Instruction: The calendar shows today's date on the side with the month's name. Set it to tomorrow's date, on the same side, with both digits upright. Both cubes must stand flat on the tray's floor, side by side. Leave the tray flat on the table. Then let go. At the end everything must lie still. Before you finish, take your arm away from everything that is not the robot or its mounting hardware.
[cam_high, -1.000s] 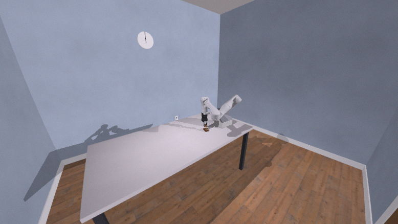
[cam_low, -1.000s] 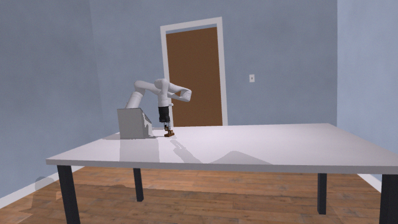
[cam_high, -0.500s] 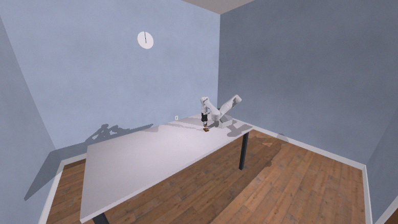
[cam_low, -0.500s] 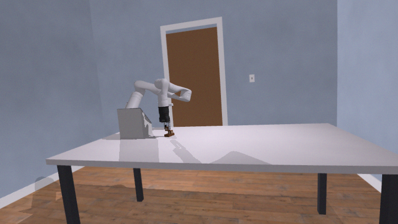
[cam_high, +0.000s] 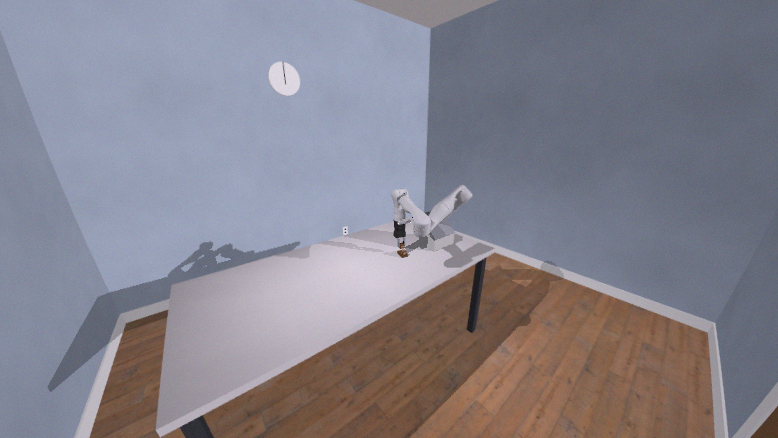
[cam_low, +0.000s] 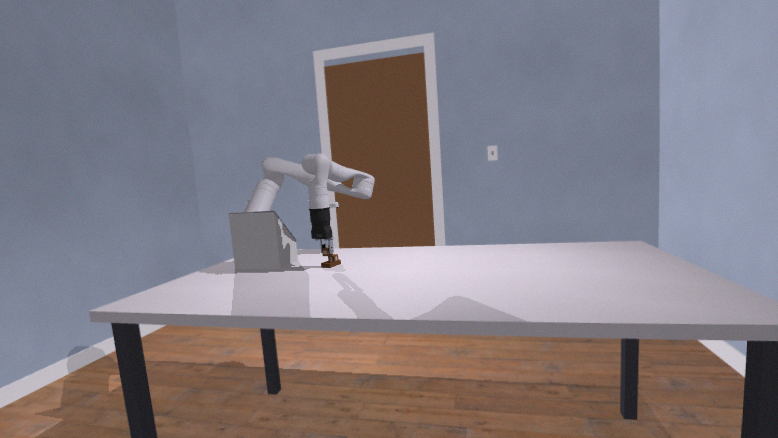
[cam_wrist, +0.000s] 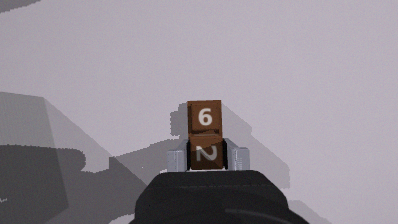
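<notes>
My gripper (cam_high: 401, 245) (cam_low: 326, 250) (cam_wrist: 206, 149) points down and is shut on a brown cube (cam_wrist: 215, 162). The held cube's top shows a pale 2, turned sideways in the wrist view. In the exterior view the held cube is above the table, beside and slightly higher than the tray (cam_high: 399, 252) (cam_low: 329, 264). The brown tray lies on the table. Another brown cube (cam_wrist: 196, 125) is over the tray; its upper face shows a pale digit that reads as 6 in the wrist view. The front faces and the month's name cannot be made out.
The arm's grey box-shaped base (cam_high: 440, 239) (cam_low: 255, 242) stands on the table (cam_high: 261, 310) (cam_low: 489, 282), close to the tray. The arm's shadows fall across the table around the cubes. The table's near edge lies well away from the tray in the exterior view.
</notes>
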